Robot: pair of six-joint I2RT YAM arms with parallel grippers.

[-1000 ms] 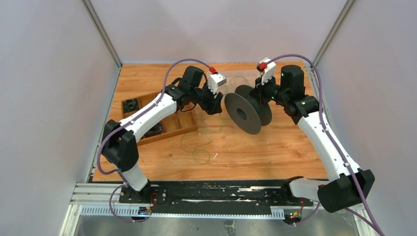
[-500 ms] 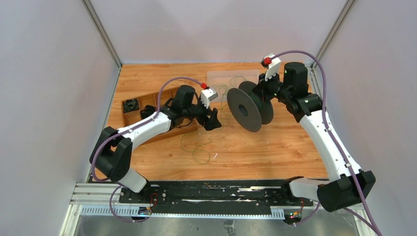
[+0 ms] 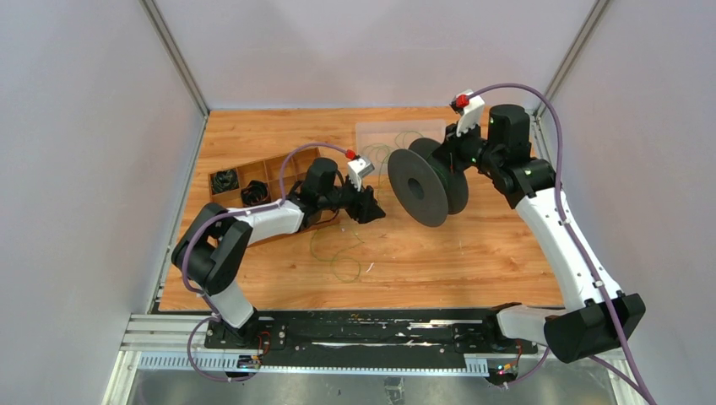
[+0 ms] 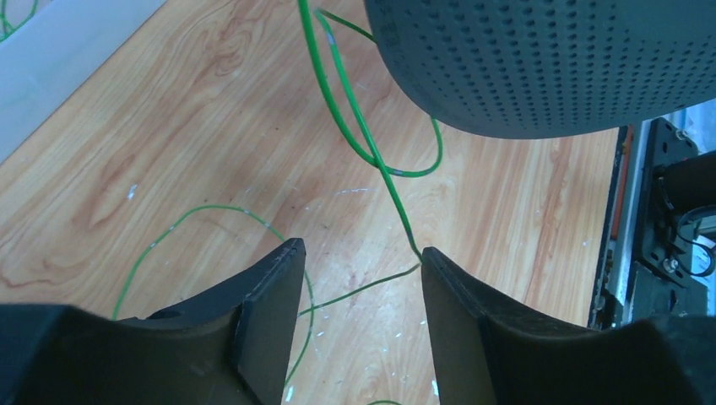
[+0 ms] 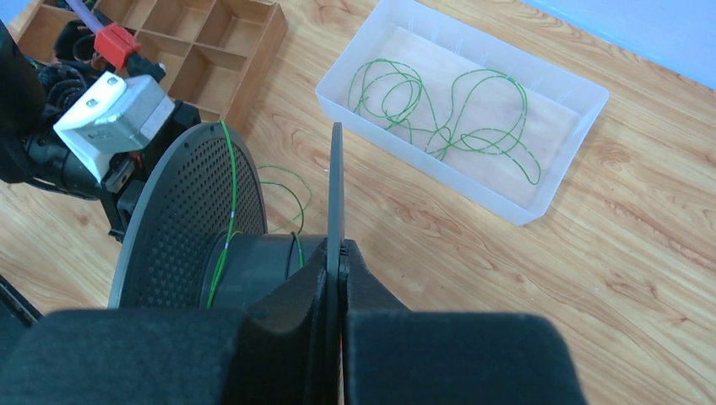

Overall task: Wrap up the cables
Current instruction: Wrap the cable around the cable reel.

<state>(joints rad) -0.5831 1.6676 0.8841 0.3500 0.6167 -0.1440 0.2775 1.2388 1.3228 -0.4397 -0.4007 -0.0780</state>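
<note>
cables [image 4: 390, 186] slack below spool [image 5: 190, 211], left hand [image 4: 361, 250] spread — a strand between its fingers [image 4: 262, 321], right hand [image 5: 339, 253] pinching spool

Wood-grain counter [image 3: 473, 253], three things resting on it.

Left side: wooden divider tray [image 5: 260, 59], set at a slant to the counter edges. Far middle: clear plastic bin [image 5: 422, 160], well apart from the tray, with a tangle of green wire inside. Near centre, between the two and nearer the front: loose cables [image 4: 211, 207] lying in open loops flat on the bare boards. Small pale flecks mark the surface around them.
</note>
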